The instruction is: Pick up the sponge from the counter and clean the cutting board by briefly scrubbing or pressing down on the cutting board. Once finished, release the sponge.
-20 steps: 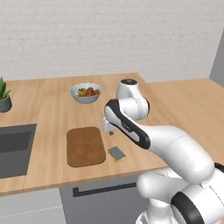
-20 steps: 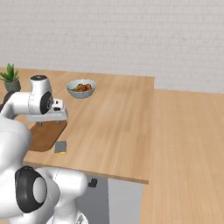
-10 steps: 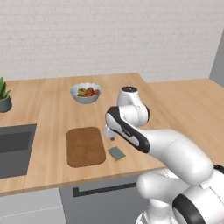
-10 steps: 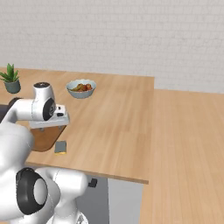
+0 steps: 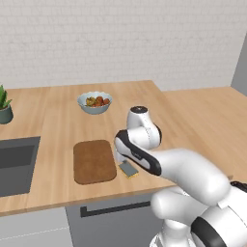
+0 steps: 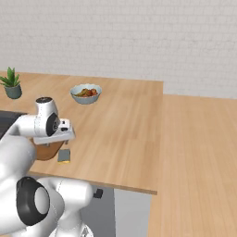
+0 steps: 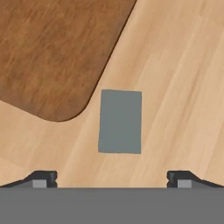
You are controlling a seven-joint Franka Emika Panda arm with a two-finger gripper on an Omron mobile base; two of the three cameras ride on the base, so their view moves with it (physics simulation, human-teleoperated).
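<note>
— Tool (image 7: 112,177)?
— Spread wide, holding nothing, poised above sponge (image 7: 120,121).
— And sponge?
— Flat on bench (image 7: 183,74), just beside board (image 7: 52,48) corner, not touching.

cutting board (image 7: 52,48): in the hand view it runs off the top and left edges; in the right base view the arm covers most of it.
sponge (image 5: 129,169): in the left base view its upper end is hidden behind the arm.
sink (image 5: 14,164): cut by the left edge.
fruit bowl (image 5: 95,102): contents too small to tell apart.
gripper (image 7: 111,177): just the fingertips rise into the hand view, widely parted.
</note>
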